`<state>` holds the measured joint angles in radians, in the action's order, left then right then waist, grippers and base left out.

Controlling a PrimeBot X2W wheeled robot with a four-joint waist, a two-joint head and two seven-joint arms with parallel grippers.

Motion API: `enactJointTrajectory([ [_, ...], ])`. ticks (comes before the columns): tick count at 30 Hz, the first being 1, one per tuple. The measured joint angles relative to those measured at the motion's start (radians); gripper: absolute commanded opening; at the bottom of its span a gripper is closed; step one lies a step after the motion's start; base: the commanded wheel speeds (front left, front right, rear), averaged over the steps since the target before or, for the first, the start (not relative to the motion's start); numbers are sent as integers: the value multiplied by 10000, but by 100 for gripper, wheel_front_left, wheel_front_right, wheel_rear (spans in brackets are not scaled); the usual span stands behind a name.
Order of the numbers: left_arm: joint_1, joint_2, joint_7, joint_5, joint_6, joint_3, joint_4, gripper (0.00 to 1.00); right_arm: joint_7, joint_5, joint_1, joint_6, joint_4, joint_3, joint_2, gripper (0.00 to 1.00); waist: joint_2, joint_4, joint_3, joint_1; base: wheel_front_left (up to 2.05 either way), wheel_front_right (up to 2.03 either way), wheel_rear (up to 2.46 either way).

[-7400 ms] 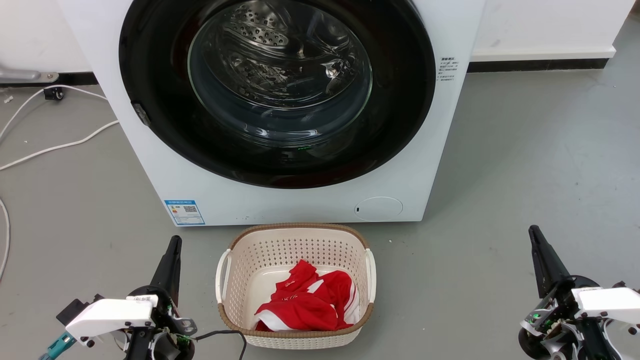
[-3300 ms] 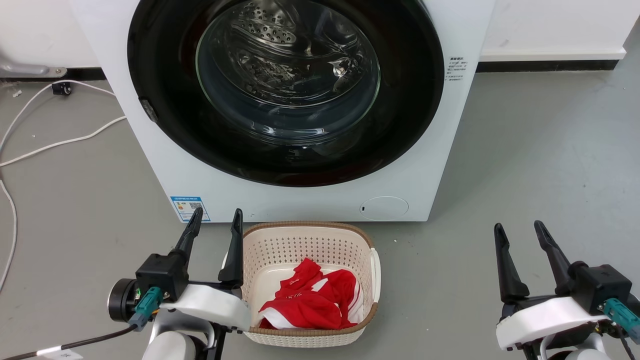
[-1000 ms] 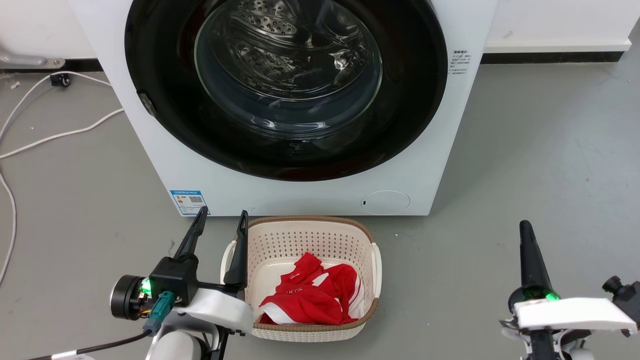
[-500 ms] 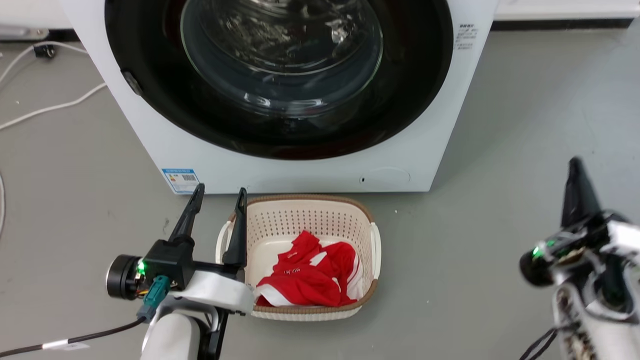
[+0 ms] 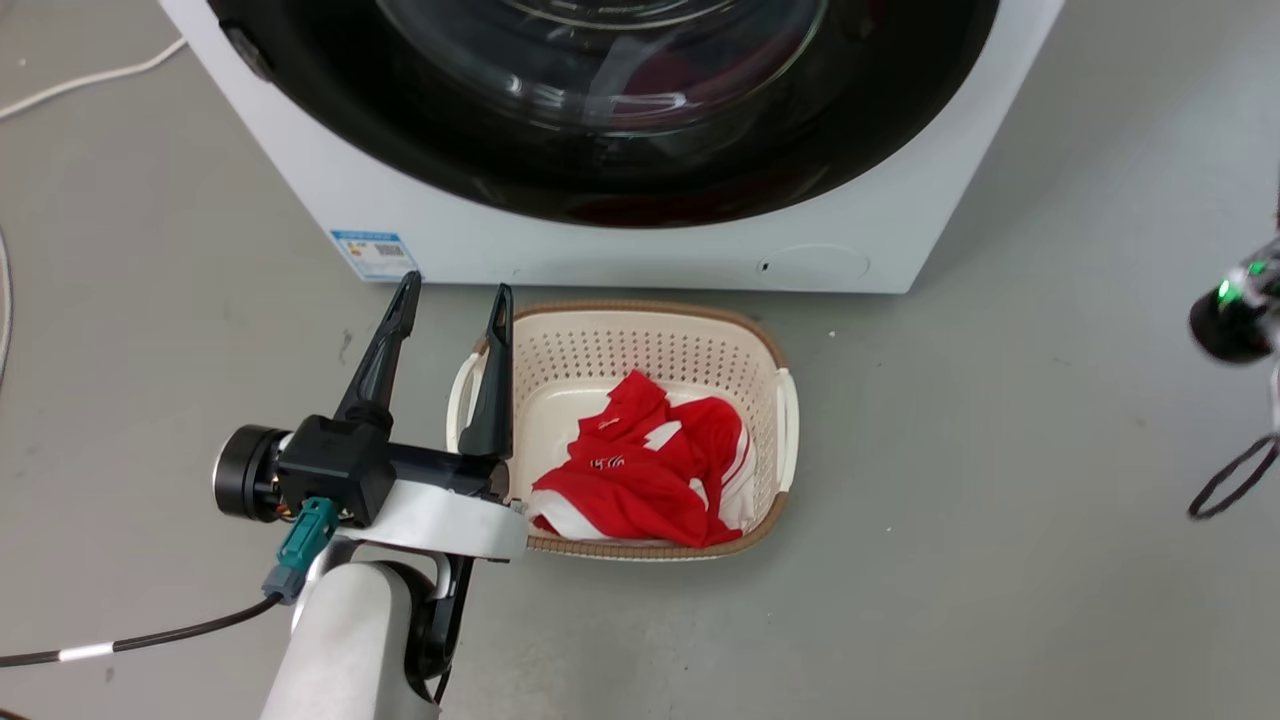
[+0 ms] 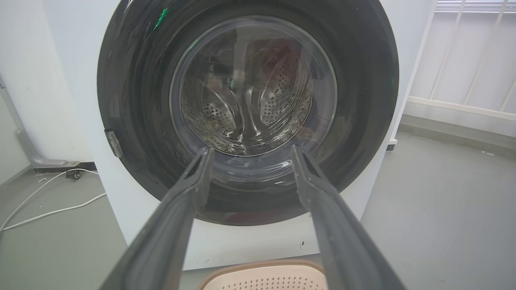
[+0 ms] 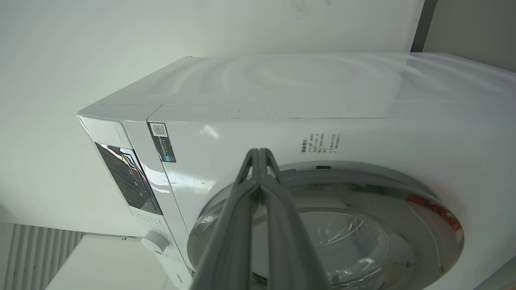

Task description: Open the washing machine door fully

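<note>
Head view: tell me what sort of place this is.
Probably a laundry corner of a utility or test room: a white front-loading washing machine stands on a bare grey floor, with a perforated laundry basket holding a red garment right in front of it.

the washing machine [image 5: 620, 250] stands at the back, its door [image 5: 600, 150] closed against its front. the basket [image 5: 640, 312] sits on the floor [image 5: 1000, 450] just before the machine, with clothes [image 5: 640, 470] in it. the left gripper [image 5: 456, 285] hangs by the basket's left rim, fingers pointing at the machine. a cable [image 5: 90, 78] lies on the floor left of the machine.
</note>
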<state>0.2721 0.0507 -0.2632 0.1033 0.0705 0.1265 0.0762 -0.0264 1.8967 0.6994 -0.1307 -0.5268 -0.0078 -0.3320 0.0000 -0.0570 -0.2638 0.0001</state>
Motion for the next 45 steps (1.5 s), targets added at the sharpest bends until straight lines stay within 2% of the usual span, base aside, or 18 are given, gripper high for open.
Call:
enactJointTrajectory([
  [8, 360, -2, 0, 65, 4, 59, -426, 100, 1172, -431, 2264, 0, -1009, 1450, -817, 0, 0, -294, -775, 0, 0, 0, 0],
  [15, 593, 0, 0, 132, -19, 65, -744, 100, 1860, -922, 4034, 0, -1871, 2706, -905, 0, 0, -398, -1434, 1, 0, 0, 0],
  [21, 872, 0, 0, 261, -33, 198, -880, 100, 1946, -1296, 5125, 0, -2792, 3407, -790, 0, 0, -507, -1919, 1, 0, 0, 0],
  [34, 1268, -2, 0, 504, -222, 414, -1022, 100, 2215, -1478, 6219, 0, -3689, 3927, -713, 0, 0, -777, -2679, 1, 0, 0, 0],
  [45, 1389, -2, 0, 506, -311, 391, -930, 100, 3910, -1005, 5936, 2, -2729, 4234, -984, 0, 0, -785, -2710, 0, 0, 0, 0],
])
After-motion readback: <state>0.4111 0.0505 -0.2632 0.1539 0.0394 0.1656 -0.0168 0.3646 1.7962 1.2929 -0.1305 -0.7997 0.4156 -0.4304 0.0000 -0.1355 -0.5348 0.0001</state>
